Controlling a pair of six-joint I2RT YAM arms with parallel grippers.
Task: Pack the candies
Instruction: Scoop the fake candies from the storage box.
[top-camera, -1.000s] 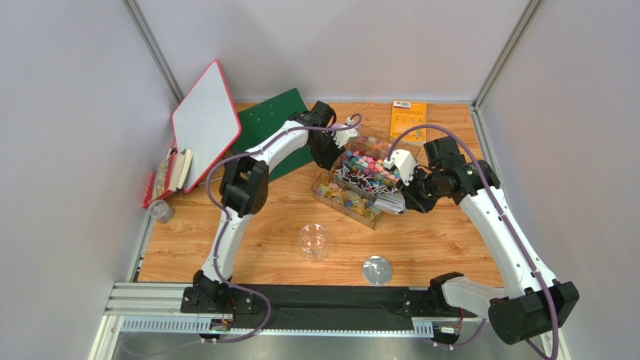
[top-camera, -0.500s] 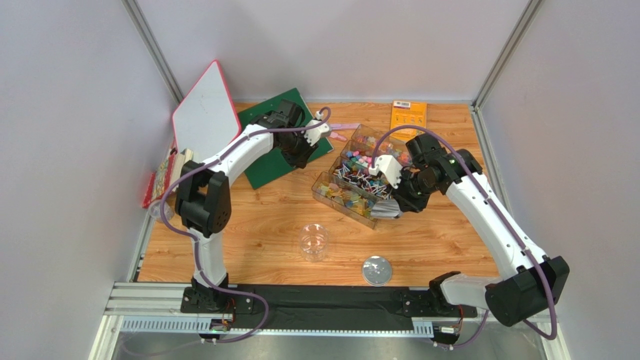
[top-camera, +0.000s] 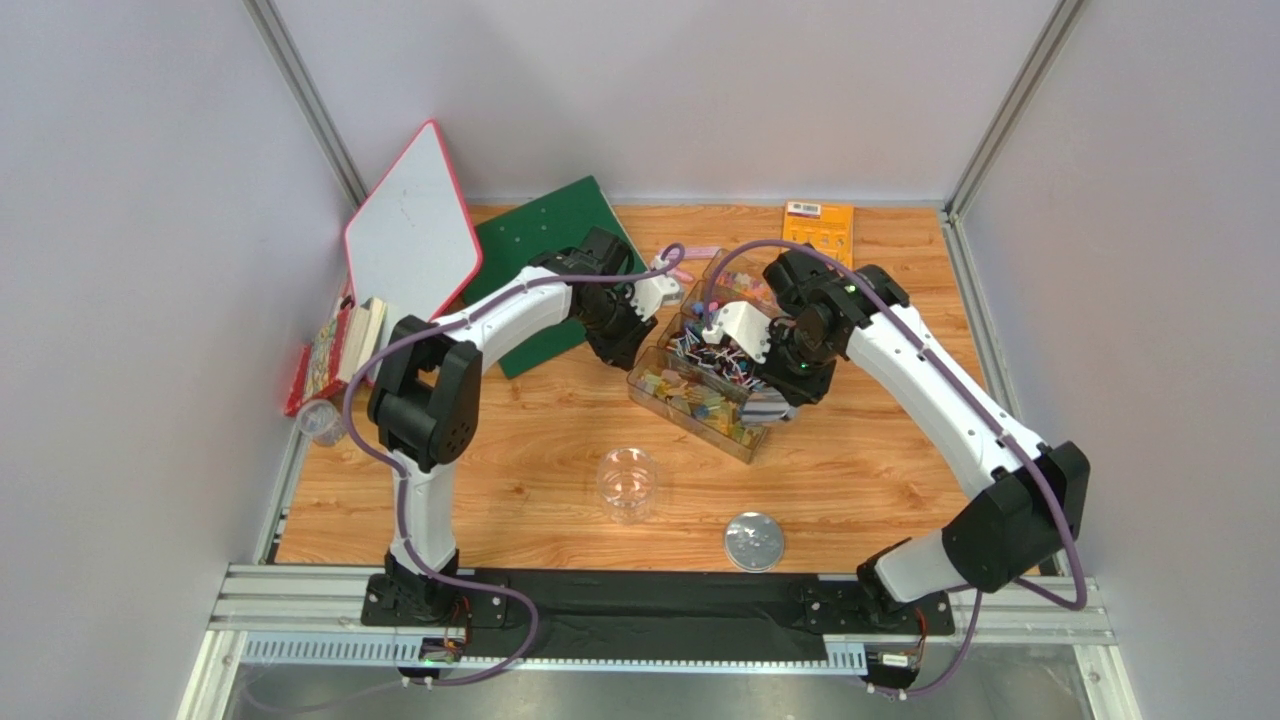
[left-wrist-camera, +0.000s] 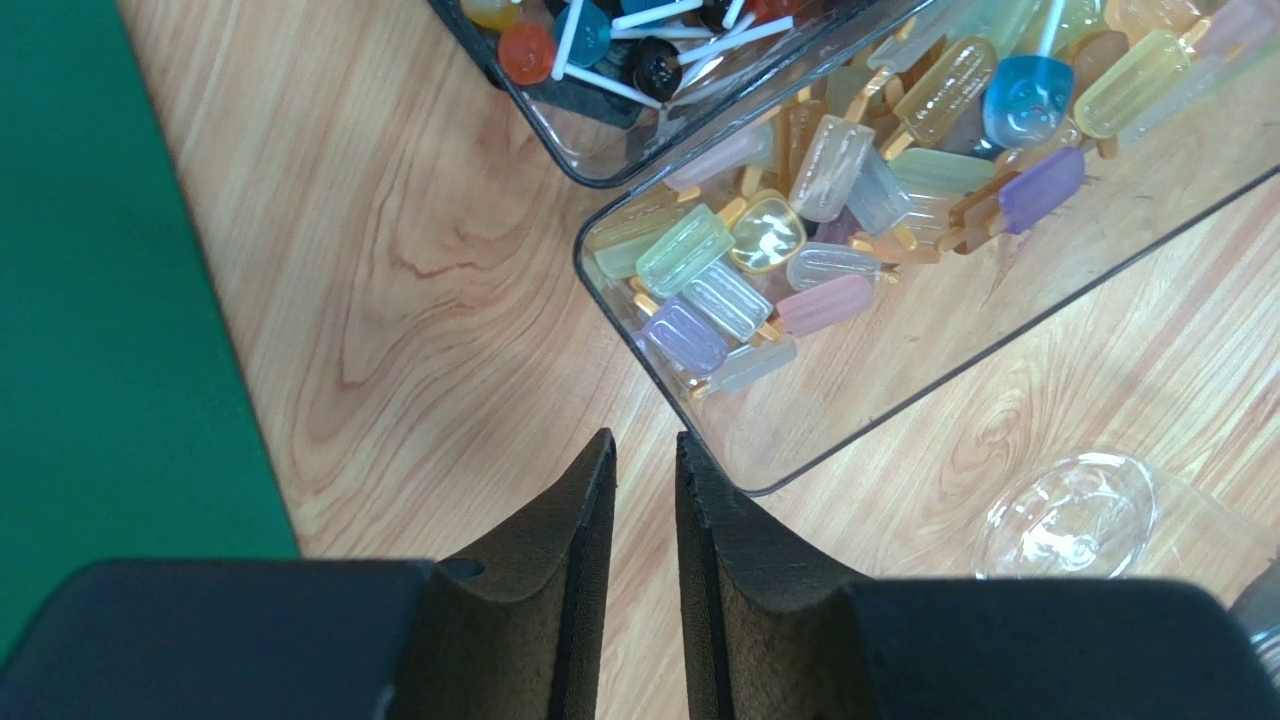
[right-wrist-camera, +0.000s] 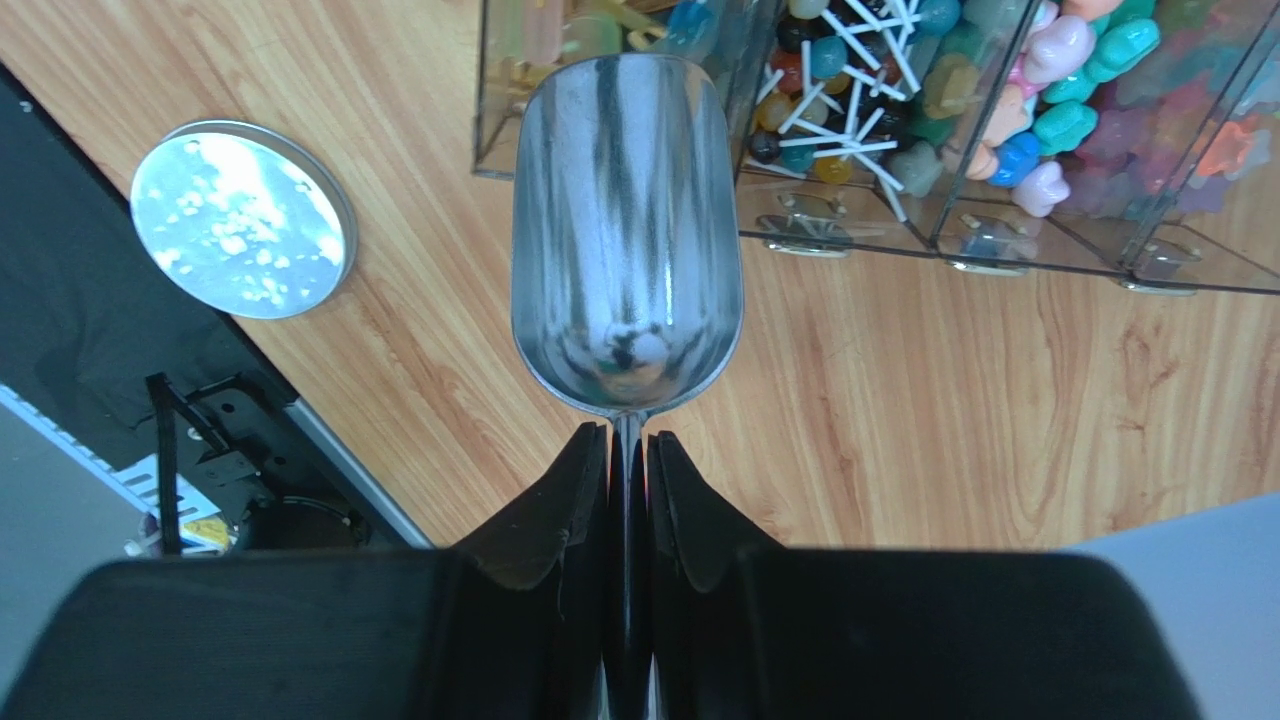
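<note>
The candies (top-camera: 718, 342) fill a clear compartment box (top-camera: 732, 440) at mid table. In the right wrist view, lollipops with white sticks (right-wrist-camera: 839, 93) and pink and teal sweets (right-wrist-camera: 1070, 72) show. In the left wrist view, pastel bar-shaped candies (left-wrist-camera: 781, 240) lie in the nearest compartment. My right gripper (right-wrist-camera: 628, 435) is shut on the handle of a metal scoop (right-wrist-camera: 627, 225), which looks empty and points at the box's front wall. It also shows in the top view (top-camera: 778, 387). My left gripper (left-wrist-camera: 643, 450) is almost shut and empty, just off the box's left corner (top-camera: 631, 333).
A clear round jar (top-camera: 628, 483) stands in front of the box, its metal lid (top-camera: 754, 542) to the right. A green mat (top-camera: 549, 263), a white board (top-camera: 409, 248) and books (top-camera: 338, 353) are at the left. An orange booklet (top-camera: 818, 236) lies at the back.
My left gripper swung out over the green mat and came back to the box's left corner. My right arm held the scoop nearly in place at the box's front.
</note>
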